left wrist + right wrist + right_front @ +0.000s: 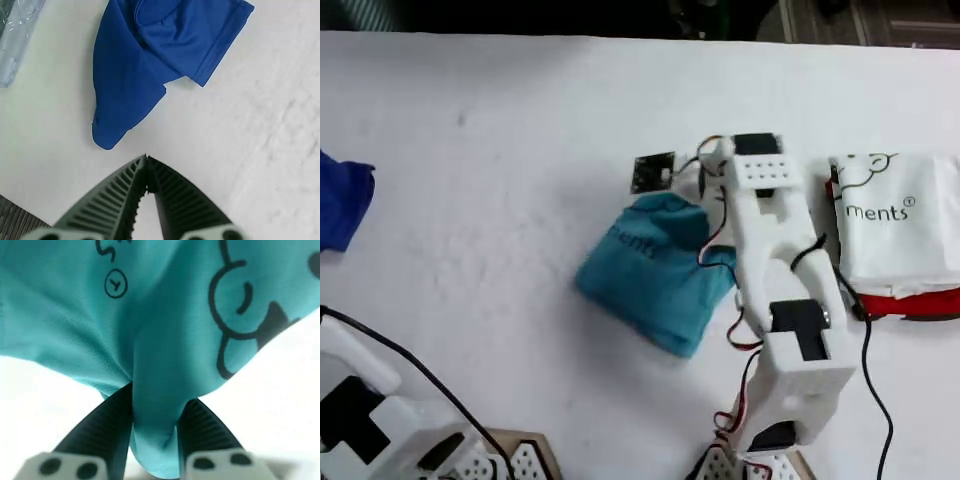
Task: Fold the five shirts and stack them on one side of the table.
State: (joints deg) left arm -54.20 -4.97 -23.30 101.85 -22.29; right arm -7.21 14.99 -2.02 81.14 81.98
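Observation:
A teal shirt (655,268) lies bunched in the middle of the table. My right gripper (155,425) is shut on a fold of this teal shirt (165,340), with cloth pinched between both fingers. In the high view the right arm (775,260) stretches from the near edge to the shirt's right side. A blue shirt (340,200) lies crumpled at the table's left edge. My left gripper (146,172) is shut with nothing in it, a short way from the blue shirt (150,55). A folded white shirt (895,215) rests on a red one (910,303) at the right.
The left arm's base (370,420) sits at the near left corner. Cables (865,380) trail by the right arm. A small black board (652,172) sits on the right arm's wrist. A pale plastic sheet (17,35) lies on the table near the blue shirt.

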